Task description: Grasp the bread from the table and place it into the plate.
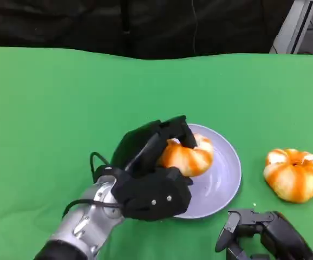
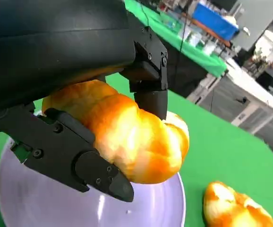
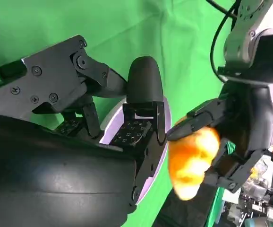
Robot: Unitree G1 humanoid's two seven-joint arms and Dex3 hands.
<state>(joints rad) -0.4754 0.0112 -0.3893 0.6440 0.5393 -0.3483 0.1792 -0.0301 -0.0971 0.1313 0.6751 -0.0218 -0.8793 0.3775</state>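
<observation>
stretching across most of the frame, the green table [image 1: 48, 119] is carrying everything. sitting right of centre, the pale lilac plate [image 1: 224, 179] is lying under the left hand [image 1: 151, 173], which is gripping the bread [image 1: 191, 157] between curled fingers, just above the plate's left part. lying at the right edge, a second bread [image 1: 295, 174] is resting well apart from the plate. showing at the lower right, the right hand [image 1: 265, 235] is holding nothing, its fingers closed.
</observation>
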